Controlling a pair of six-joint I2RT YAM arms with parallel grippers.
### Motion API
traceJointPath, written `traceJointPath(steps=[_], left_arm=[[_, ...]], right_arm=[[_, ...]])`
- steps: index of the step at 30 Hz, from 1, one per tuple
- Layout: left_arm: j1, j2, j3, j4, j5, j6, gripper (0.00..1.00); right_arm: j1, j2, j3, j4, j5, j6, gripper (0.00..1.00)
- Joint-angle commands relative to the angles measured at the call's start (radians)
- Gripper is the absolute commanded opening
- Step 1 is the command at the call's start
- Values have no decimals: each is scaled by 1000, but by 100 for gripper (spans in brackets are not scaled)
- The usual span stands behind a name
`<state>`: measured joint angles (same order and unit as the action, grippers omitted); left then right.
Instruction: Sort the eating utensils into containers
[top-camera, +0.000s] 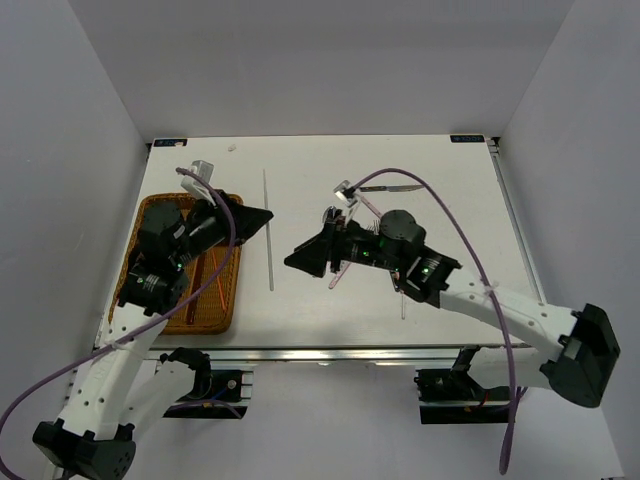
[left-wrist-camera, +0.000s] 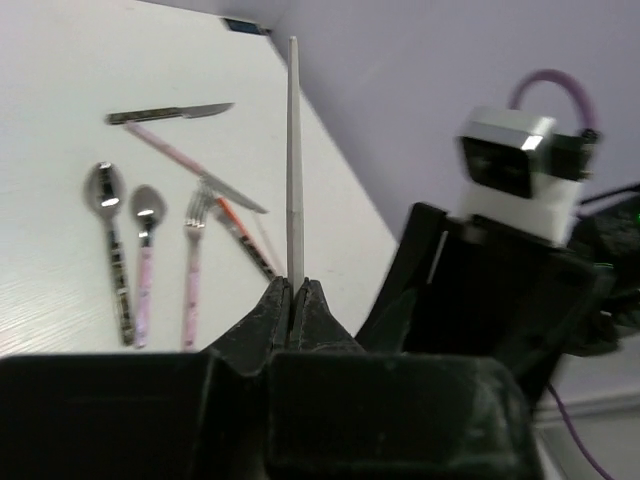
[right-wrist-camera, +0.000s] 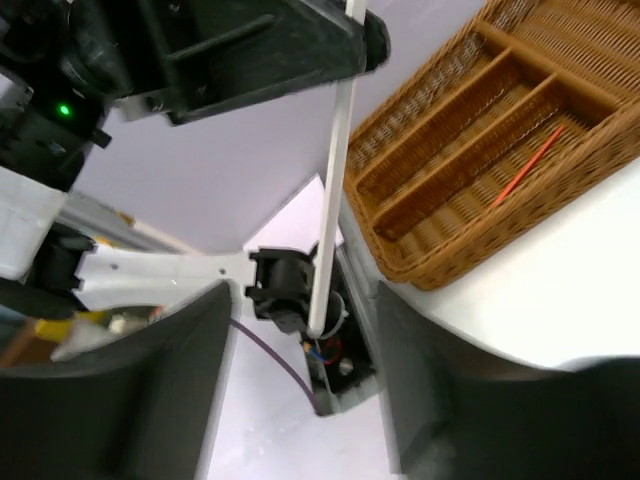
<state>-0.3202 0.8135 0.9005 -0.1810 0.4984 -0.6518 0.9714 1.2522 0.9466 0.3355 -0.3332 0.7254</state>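
My left gripper (top-camera: 266, 215) (left-wrist-camera: 295, 286) is shut on a white chopstick (top-camera: 269, 240) (left-wrist-camera: 293, 150), holding it in the air just right of the brown wicker tray (top-camera: 150, 215). One red chopstick (top-camera: 211, 280) (right-wrist-camera: 525, 165) lies in a long slot of the tray (right-wrist-camera: 470, 250). My right gripper (top-camera: 290, 260) (right-wrist-camera: 305, 290) is open and empty. Its jaws stand a short way to the right of the white chopstick's (right-wrist-camera: 333, 190) free end without touching it. Two spoons (left-wrist-camera: 105, 190), a pink-handled fork (left-wrist-camera: 193, 225) and a dark-handled knife (left-wrist-camera: 170, 113) lie on the table.
The other utensils lie mid-table under and behind the right arm, with a knife (top-camera: 390, 187) showing beyond it. The tray sits at the table's left, near the front edge. White walls close in the table on three sides.
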Motion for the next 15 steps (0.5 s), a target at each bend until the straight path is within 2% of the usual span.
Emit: traceJointPath(steps=[1,3,4,7,8,11,15], left_arm=[[-2,-7,101,-223,-168,130,0],[-2,15,167,-306,-286,193,0],[-2,30,199,-431,-439,216,0],[-2,81,281,-601,-683,302,0],[-2,94,310,-638,-827,323,0],[-3,147,334,-739,-1015,357,0],[-2,223,270,-744,-1020,403,0]], right_arm=[[-49,-121,-40,-4,89,-43,68],[-83,-193,-69,-58,149,-58,88],[-115,-239,-72,-144,184,-70,89],[-178,-339,-85,-298,298,-130,89],[-189,-359,-80,-329,318,-168,89],[-218,-416,-43,-501,468,-251,89],[-244,-436,-20,-653,581,-317,89]])
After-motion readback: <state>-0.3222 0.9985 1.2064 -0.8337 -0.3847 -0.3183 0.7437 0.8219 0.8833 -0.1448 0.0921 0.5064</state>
